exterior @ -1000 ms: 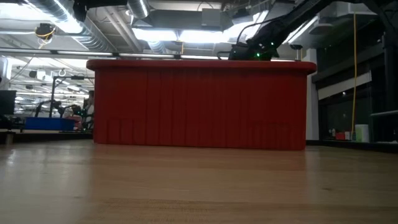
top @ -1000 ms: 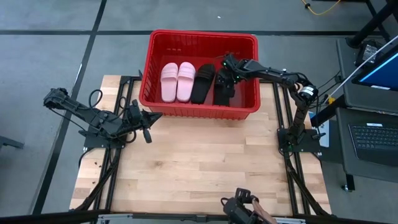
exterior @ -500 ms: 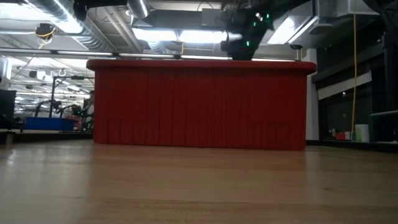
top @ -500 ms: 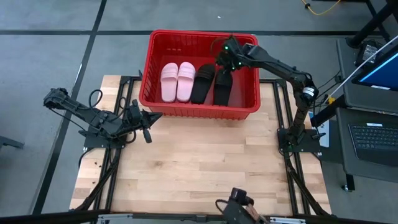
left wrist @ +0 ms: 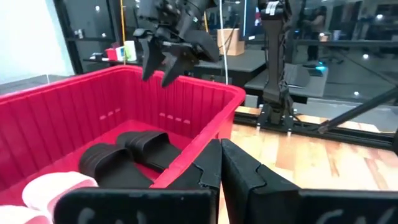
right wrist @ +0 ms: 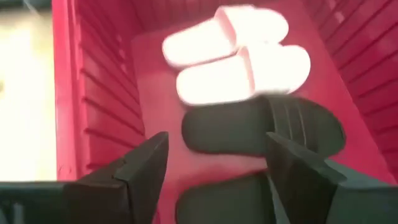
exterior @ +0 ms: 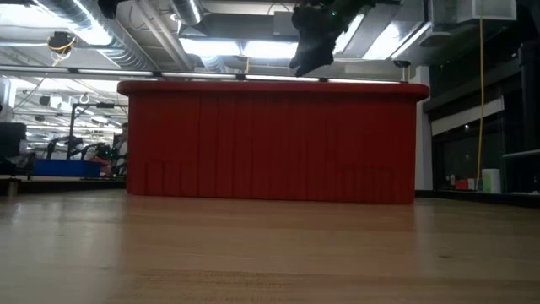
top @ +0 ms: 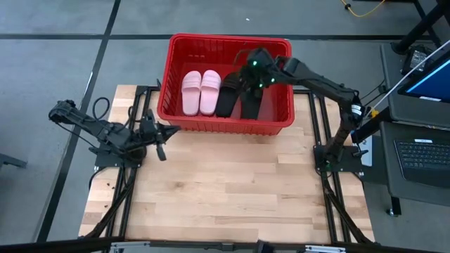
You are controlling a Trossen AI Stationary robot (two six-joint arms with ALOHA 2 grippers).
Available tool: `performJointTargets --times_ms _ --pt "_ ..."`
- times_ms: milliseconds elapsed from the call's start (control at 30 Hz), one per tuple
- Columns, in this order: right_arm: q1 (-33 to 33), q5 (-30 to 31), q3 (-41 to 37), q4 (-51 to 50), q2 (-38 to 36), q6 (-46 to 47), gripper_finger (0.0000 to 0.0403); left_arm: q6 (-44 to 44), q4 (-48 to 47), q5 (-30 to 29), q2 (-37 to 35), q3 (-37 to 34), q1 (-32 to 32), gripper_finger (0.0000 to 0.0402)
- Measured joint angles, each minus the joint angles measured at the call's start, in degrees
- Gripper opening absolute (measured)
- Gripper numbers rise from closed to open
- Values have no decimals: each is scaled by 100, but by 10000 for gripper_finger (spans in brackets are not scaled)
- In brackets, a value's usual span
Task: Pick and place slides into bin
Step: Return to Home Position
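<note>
The red bin (top: 225, 39) stands at the table's far edge. Two pale pink slides (top: 200, 91) and two black slides (top: 239, 98) lie side by side on its floor, soles down. My right gripper (top: 245, 79) hangs open and empty over the black slides, above the bin's rim. It also shows in the low view (exterior: 305, 57) and the left wrist view (left wrist: 160, 67). Its own view (right wrist: 216, 144) looks down on the pink slides (right wrist: 236, 56) and black slides (right wrist: 267, 127). My left gripper (top: 163, 133) is shut and empty at the table's left, near the bin's near left corner.
The bin's tall lattice walls (exterior: 270, 139) rise around the slides. Bare wooden tabletop (top: 225, 183) stretches from the bin to the near edge. The right arm's base post (left wrist: 277, 62) stands at the table's right side.
My right gripper has risen from beside the right-hand black slide inside the bin to above the rim, and has drifted a little toward the table's left. The slides lie still.
</note>
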Motion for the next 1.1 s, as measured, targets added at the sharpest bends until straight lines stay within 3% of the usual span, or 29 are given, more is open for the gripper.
performJointTargets --times_ms 100,233,433,500,667,867,1100 --pt "457 609 -47 -52 1 -114 243 152 -80 83 -99 0 1 2" --pt "1102 1214 -52 14 0 -107 175 278 -339 90 -244 0 0 2" --pt "1806 1382 -52 78 2 250 35 195 -800 564 -717 0 0 2" --pt "2020 1415 -52 84 2 418 10 95 -1115 655 -948 0 0 2" --pt "2608 1798 -55 274 2 871 12 -14 -1742 789 -1538 0 2 2" --pt "3344 2279 -57 929 2 1106 12 562 -1839 1097 -2172 -136 2 2" --pt "4009 2830 -57 1524 4 1381 20 481 -821 1428 -3258 -1616 2 2"
